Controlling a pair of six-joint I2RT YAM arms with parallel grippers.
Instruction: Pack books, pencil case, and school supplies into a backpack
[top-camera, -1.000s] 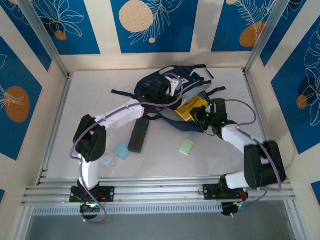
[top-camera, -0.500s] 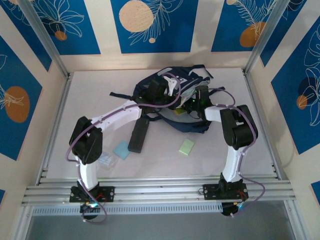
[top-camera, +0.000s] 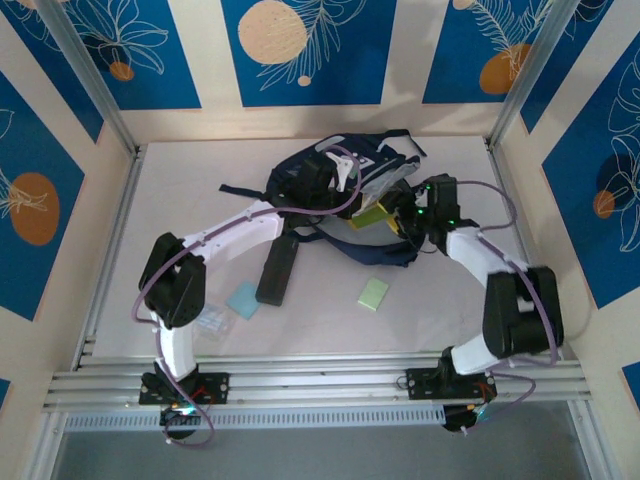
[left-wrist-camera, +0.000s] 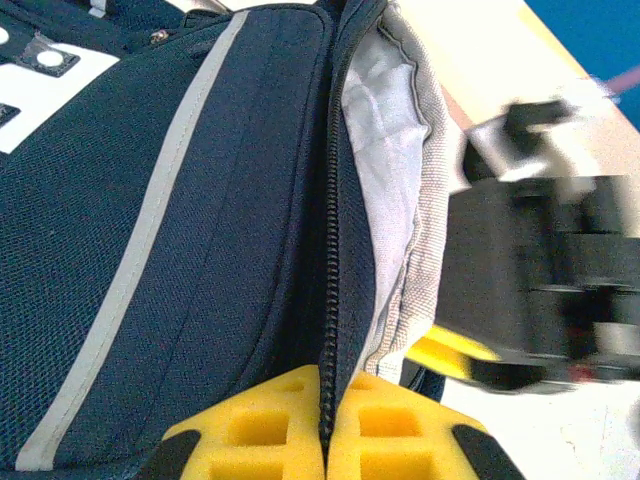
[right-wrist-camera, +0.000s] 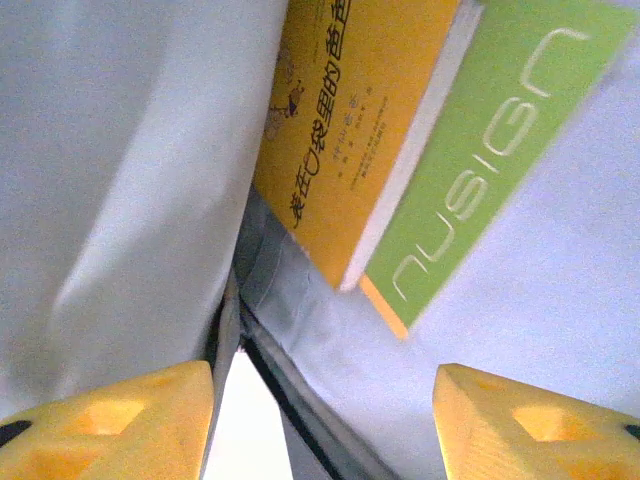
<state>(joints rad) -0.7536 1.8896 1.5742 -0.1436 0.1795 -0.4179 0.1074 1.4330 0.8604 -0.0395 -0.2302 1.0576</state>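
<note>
Right gripper (right-wrist-camera: 320, 400) is now standing open, pads wide apart, nothing between them. A second ago it was clamped on the orange-yellow book (right-wrist-camera: 350, 130) at the bag mouth. That book is now lying inside the backpack (top-camera: 330, 165) against the pale lining, overlapping the lime-green book (right-wrist-camera: 490, 150); a green edge is showing at the opening in the top view. Left gripper (left-wrist-camera: 325, 440) is pinching shut on the backpack's zipper edge, holding the mouth up. Books step is looking done. Black pencil case (top-camera: 277, 268), light blue pad (top-camera: 243, 299), pale green pad (top-camera: 374, 293) and clear plastic piece (top-camera: 212, 321) are waiting on the table (top-camera: 450, 310).
</note>
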